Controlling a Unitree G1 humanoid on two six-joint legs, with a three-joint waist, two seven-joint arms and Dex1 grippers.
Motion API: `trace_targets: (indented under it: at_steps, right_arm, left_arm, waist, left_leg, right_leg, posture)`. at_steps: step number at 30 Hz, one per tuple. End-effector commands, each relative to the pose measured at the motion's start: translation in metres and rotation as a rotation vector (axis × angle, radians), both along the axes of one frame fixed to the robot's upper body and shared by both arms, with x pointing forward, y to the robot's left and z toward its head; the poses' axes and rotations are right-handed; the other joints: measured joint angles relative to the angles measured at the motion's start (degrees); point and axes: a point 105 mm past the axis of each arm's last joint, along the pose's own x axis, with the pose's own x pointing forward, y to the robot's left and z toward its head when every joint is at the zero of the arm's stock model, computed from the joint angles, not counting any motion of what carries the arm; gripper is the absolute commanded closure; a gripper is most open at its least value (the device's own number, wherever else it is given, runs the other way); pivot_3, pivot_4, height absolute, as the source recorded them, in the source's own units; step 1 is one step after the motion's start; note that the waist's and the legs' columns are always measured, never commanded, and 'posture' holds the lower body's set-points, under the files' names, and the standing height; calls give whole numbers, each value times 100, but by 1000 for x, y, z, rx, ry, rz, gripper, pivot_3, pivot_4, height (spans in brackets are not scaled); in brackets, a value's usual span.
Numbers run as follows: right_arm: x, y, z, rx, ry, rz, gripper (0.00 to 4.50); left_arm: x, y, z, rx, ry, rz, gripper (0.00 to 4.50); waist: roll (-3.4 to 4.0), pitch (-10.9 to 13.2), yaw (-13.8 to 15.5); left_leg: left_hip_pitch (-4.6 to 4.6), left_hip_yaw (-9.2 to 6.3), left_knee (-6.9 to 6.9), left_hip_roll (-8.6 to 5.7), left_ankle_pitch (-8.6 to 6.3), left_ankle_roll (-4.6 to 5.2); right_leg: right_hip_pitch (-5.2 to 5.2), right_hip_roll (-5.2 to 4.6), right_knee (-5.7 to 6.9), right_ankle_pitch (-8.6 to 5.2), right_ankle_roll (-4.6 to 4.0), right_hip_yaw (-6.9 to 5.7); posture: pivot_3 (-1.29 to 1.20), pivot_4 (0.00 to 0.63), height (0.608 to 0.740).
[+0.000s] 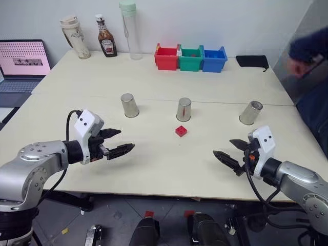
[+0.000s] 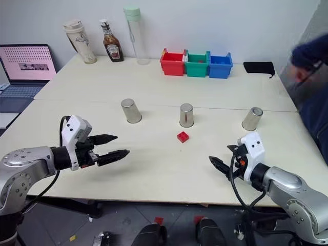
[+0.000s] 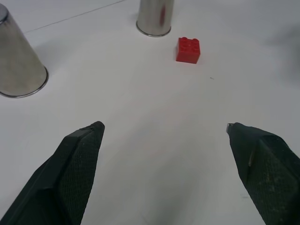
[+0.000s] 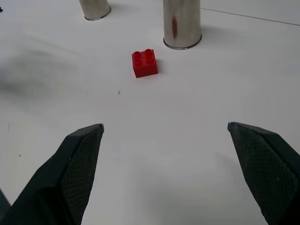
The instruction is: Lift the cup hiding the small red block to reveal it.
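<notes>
2 grippers [image 1: 121,142] [image 1: 229,151], 3 cups [image 1: 129,105] [image 1: 183,109] [image 1: 250,113], 1 block [image 1: 181,130]

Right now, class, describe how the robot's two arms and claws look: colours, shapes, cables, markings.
Both arms are rounded silver-grey metal with black cables looping at the wrists. Each wrist carries a white box with small dark dots. The left claw and right claw each have two black, pointed, textured fingers.

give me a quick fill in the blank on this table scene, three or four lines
1. The small red block lies in the open, just in front of the ____ of the three cups.
2. Every cup stands with its mouth facing ____.
3. The green bin sits between the red bin and the ____ one.
4. The left gripper is ____.

Missing words: middle; down; blue; open
</notes>
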Motion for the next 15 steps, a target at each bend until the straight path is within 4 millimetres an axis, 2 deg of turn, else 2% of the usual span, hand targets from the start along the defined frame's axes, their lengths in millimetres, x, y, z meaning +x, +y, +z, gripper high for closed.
trace_targets:
  at_steps: [1,15]
  right_arm:
    - [-4,0,13,7,-50,26,0]
    - [-3,1,13,30,-50,-4,0]
  left_arm:
    - [0,2,7,10,-20,-17,45]
    - [4,-3,5,-13,-40,-18,45]
  waist:
    - [0,0,0]
    - [0,0,0]
  left_leg:
    - [1,0,0,1,0,0]
    - [0,-1,0,1,0,0]
  right_leg:
    - [1,0,0,0,0,-1]
    - [1,1,1,0,1,0]
  posture:
    - [0,150,740]
    - [0,150,740]
